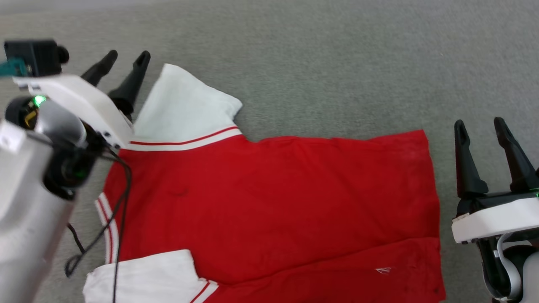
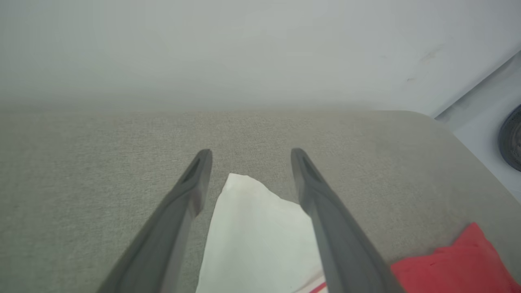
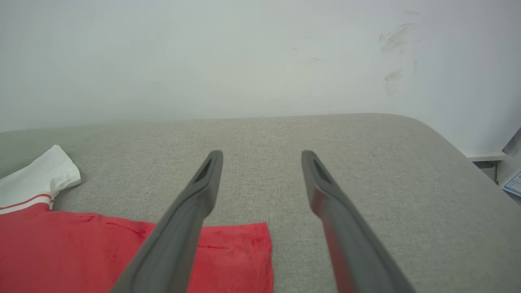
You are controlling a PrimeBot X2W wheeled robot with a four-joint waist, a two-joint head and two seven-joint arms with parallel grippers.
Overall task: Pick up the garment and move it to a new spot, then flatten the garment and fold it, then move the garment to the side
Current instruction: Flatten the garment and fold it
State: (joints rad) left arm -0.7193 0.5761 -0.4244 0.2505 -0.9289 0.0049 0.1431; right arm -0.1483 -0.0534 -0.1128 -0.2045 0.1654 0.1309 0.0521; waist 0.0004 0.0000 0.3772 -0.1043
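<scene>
The garment [image 1: 273,193] is lying spread out on the grey fabric surface [image 1: 337,63], its white sleeves toward the robot's left and its hem toward the right. The left pincer [image 1: 128,54] is hovering by the far white sleeve [image 1: 185,105], its fingers spread and pointing forward. The right pincer [image 1: 479,123] is hanging just beside the hem, likewise spread and gripping nothing.
</scene>
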